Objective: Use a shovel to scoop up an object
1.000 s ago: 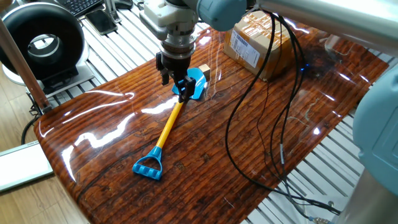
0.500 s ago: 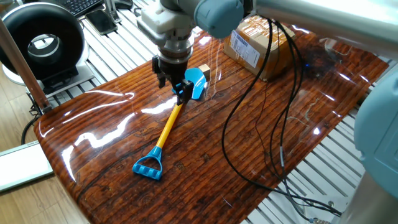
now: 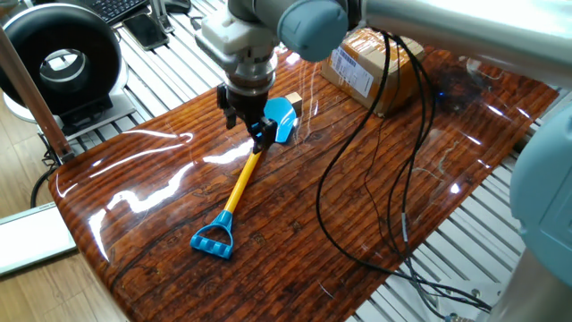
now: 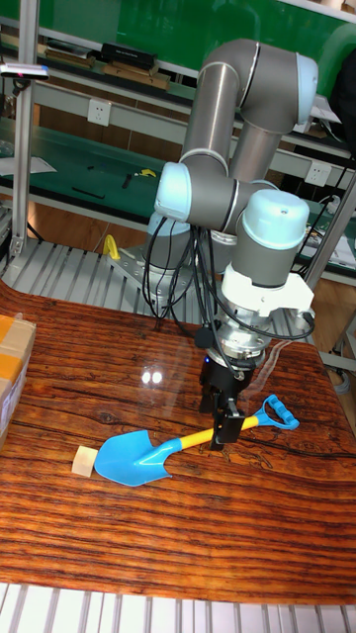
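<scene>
The shovel lies flat on the wooden table, with its blue blade (image 3: 281,119) (image 4: 133,458), yellow shaft (image 3: 238,190) (image 4: 193,438) and blue D-handle (image 3: 213,240) (image 4: 280,412). The object, a small tan cube (image 3: 294,103) (image 4: 86,461), rests on the table just beyond the blade's tip. My gripper (image 3: 251,129) (image 4: 222,422) points down over the shaft close to the blade. It is open, with one finger on each side of the shaft. The front finger (image 4: 230,426) hides a short piece of the shaft.
A brown taped cardboard box (image 3: 371,55) stands at the table's far side, beyond the cube. Black cables (image 3: 375,179) hang from the arm over the table's right half. A black round device (image 3: 61,63) sits off the table to the left.
The gripper has turned slightly and come down a little over the shaft. Shovel and cube have stayed where they were.
</scene>
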`<state>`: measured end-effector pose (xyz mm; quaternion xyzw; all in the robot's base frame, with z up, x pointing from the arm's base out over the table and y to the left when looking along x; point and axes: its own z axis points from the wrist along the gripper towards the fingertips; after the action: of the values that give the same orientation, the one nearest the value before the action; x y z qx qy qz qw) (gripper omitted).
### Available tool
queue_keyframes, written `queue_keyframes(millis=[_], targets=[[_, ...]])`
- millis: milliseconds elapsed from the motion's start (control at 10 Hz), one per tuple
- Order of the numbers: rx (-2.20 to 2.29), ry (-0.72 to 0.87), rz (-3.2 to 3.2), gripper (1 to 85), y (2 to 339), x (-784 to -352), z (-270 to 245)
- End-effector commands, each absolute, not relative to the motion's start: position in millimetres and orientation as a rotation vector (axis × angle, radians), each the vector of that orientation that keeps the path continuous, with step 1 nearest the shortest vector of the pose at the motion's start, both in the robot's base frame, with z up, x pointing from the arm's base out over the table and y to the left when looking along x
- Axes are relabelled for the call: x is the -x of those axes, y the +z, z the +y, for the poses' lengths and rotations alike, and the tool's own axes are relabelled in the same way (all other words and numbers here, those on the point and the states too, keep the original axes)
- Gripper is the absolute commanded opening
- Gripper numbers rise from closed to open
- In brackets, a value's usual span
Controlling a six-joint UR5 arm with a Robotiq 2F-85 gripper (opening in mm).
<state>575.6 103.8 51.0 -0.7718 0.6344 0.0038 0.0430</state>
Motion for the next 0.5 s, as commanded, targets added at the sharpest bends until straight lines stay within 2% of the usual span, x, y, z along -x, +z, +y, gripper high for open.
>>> queue_keyframes(millis=[0,400], targets=[[2.387,0.034,1.903,72.3,50,-573,110],[2.372,-0.002,1.886,70.7,27,-570,113]])
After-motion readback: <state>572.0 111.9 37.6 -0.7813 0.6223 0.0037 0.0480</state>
